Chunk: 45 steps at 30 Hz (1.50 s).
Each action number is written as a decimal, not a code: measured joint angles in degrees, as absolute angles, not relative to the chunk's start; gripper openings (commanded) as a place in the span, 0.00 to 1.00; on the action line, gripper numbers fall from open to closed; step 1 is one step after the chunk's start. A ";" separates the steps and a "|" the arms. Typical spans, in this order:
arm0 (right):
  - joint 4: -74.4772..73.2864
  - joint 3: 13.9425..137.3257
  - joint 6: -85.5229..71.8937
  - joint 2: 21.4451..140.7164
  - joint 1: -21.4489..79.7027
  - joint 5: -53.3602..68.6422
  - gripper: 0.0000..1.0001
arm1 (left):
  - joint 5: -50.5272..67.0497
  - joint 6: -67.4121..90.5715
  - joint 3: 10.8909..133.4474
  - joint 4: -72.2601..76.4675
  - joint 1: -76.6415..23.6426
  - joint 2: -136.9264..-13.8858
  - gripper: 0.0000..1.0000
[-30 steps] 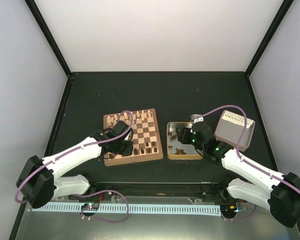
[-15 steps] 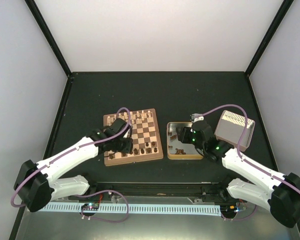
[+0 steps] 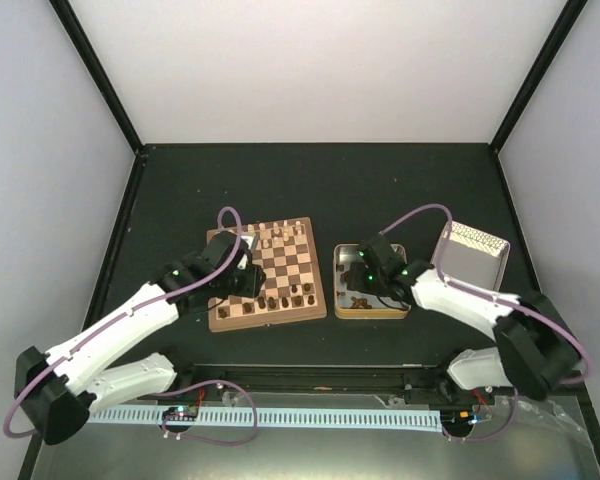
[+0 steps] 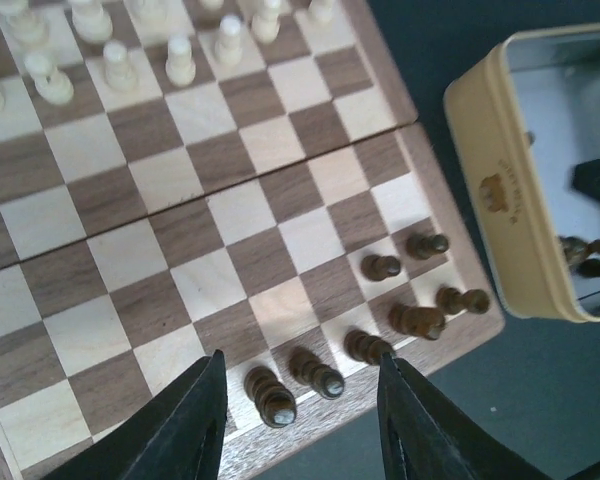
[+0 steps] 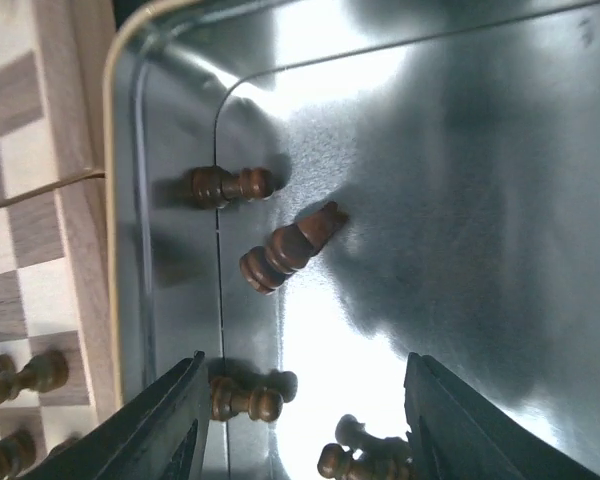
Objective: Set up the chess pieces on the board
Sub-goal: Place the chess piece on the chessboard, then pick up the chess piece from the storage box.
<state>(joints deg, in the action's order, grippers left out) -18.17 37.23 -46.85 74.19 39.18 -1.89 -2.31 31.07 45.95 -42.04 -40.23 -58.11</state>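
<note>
The board (image 3: 219,319) lies left of centre. Several dark brown chess pieces (image 4: 317,372) stand on its near right corner squares. My left gripper (image 4: 300,360) is open and empty, hovering above the pieces on the edge row; it also shows in the top view (image 3: 248,284). More dark pieces (image 5: 288,247) lie on their sides in the metal tin (image 5: 130,200). My right gripper (image 5: 303,365) is open and empty over the tin, with one lying piece (image 5: 245,400) by its left finger; it shows in the top view (image 3: 361,279).
Cream pieces (image 4: 110,65) stand on the board's far rows (image 3: 272,234). The tin (image 3: 371,313) sits just right of the board, its yellow wall (image 4: 490,190) close to the board's corner. The tin's lid (image 3: 472,258) lies further right.
My right gripper has shifted left and further over the tin as its arm swung round. My left gripper has moved a little up the board. Both stay open.
</note>
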 measured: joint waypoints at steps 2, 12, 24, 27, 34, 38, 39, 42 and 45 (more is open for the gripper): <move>-19.55 39.44 -46.61 78.15 39.18 -0.80 0.52 | -2.35 30.96 45.95 -40.91 -40.23 -55.94 0.45; -25.19 51.68 -44.93 92.27 39.18 -0.38 0.43 | -2.31 30.35 45.50 -32.71 -40.23 -49.71 0.47; -32.18 54.61 -43.46 97.06 39.18 -8.43 0.37 | -2.11 30.20 44.42 -31.53 -40.23 -50.00 0.47; -33.19 54.46 -42.68 97.03 39.18 -9.69 0.27 | -2.07 30.17 44.42 -31.42 -40.23 -50.06 0.47; -33.41 54.22 -40.77 97.03 39.18 -10.35 0.20 | -1.69 30.17 44.42 -31.16 -40.23 -50.74 0.47; -32.97 54.22 -39.13 97.14 39.20 -10.31 0.10 | -1.63 30.15 44.42 -31.16 -40.23 -50.74 0.48; -32.86 54.22 -38.83 97.12 39.20 -10.35 0.08 | -1.61 30.15 44.42 -31.16 -40.23 -50.74 0.48; -32.14 53.93 -37.76 96.99 39.18 -10.48 0.06 | -1.45 30.17 44.42 -31.16 -40.23 -50.72 0.49; -30.57 52.12 -36.58 95.31 39.18 -10.50 0.04 | -1.23 30.20 44.42 -31.05 -40.23 -50.72 0.51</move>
